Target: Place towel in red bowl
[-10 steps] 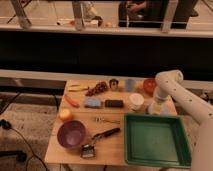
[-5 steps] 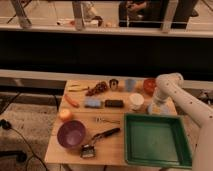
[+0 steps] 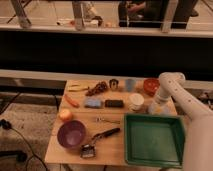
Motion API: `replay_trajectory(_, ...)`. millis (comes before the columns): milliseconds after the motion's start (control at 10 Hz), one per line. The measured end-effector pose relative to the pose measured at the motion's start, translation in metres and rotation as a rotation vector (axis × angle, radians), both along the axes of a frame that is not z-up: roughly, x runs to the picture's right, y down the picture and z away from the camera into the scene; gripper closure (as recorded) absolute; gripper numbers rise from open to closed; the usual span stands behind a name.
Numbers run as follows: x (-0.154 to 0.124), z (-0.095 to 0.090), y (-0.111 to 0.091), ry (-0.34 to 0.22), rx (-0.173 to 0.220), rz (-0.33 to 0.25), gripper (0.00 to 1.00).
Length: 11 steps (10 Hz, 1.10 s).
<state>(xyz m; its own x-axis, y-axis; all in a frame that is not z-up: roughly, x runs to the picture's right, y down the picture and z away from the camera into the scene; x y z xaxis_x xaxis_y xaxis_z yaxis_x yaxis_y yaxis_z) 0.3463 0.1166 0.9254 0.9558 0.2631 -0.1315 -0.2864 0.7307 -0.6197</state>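
The red bowl (image 3: 150,86) stands at the table's far right, beside a small light blue cup (image 3: 130,84). My arm comes in from the right, bends above the bowl and reaches down just in front of it. The gripper (image 3: 158,106) is low over the table between the red bowl and the green tray (image 3: 152,141). A pale blue-grey patch (image 3: 161,109) at the gripper looks like the towel, mostly hidden by the wrist. I cannot tell whether it is gripped.
A white cup (image 3: 136,101), a black block (image 3: 114,103) and a blue sponge (image 3: 92,103) lie mid-table. A purple bowl (image 3: 71,134), a brush (image 3: 96,144), an orange fruit (image 3: 65,115) and a carrot (image 3: 71,100) are on the left.
My arm's elbow has shifted slightly to the right and the wrist has sunk a little toward the table. The objects on the table have not moved.
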Motion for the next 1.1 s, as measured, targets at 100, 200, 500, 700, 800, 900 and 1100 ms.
replay_trajectory(100,0.004,0.0,0.001,-0.001,-0.003,0.006,0.42)
replay_trajectory(200,0.005,0.0,0.001,-0.006,-0.005,0.012,0.51)
replay_trajectory(500,0.007,0.0,0.002,-0.033,-0.006,0.022,0.82)
replay_trajectory(700,0.007,-0.005,-0.002,-0.04,0.0,0.022,0.99)
replay_trajectory(800,0.005,-0.009,-0.006,-0.044,0.005,0.02,1.0)
replay_trajectory(900,0.004,-0.014,-0.011,-0.047,0.016,0.016,1.0)
replay_trajectory(1100,0.006,-0.039,-0.033,-0.041,0.069,0.011,1.0)
